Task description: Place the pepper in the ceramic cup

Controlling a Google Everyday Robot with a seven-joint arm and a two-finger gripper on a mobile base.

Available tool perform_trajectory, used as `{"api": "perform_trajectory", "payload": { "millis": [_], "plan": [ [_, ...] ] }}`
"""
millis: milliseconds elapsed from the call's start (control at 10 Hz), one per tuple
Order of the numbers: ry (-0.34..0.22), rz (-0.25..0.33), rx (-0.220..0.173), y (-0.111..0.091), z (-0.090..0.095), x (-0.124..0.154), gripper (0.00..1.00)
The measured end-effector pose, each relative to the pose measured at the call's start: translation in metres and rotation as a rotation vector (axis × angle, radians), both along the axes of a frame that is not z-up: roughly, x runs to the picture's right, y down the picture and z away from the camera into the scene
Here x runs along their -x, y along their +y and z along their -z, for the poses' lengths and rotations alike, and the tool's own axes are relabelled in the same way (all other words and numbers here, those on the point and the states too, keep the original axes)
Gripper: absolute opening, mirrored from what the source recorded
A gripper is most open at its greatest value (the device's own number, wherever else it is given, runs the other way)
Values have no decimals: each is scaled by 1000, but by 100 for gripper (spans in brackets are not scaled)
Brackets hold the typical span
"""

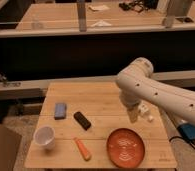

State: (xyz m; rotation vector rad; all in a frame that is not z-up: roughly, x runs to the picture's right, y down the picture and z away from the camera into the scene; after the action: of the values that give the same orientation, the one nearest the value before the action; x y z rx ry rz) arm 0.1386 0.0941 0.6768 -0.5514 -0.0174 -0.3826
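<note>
Flat on the desk (102, 98), near the front edge at about 7 o'clock from the desk's middle: the pepper (82, 148), orange-red, with its long axis running from 11 to 5 o'clock. Touching nothing but the wood.

At about 9 o'clock from the pepper, near but apart: the ceramic cup (44, 137), white, upright with its mouth up, close to the desk's front left corner.

Straight up at 12 o'clock from the pepper: a small black block (82, 120), lying at a slant. Further on, at 11 o'clock: a blue pad (60, 110), flat on the wood, apart from the block.

At 3 o'clock from the pepper, with bare wood between: a round orange plate (126, 147) near the front edge.

At 2 o'clock from the pepper, well apart from it and from the cup: the gripper (136, 116), pointing down, over the right part of the desk, just beyond the plate's far rim at 12 o'clock. Cannot tell how far open it is; cannot tell whether it touches the wood. No hold on the pepper.

Reaching in from 3 o'clock: the white arm (158, 95), bent over above the gripper.
</note>
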Motion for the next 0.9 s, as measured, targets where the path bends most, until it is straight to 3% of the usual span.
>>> {"api": "perform_trajectory", "payload": {
  "millis": [300,600,900],
  "plan": [
    [-21,61,7,3,1,3,80],
    [-76,127,0,3,-1,28,80],
    [-106,184,5,6,-1,34,80]
  ]
}}
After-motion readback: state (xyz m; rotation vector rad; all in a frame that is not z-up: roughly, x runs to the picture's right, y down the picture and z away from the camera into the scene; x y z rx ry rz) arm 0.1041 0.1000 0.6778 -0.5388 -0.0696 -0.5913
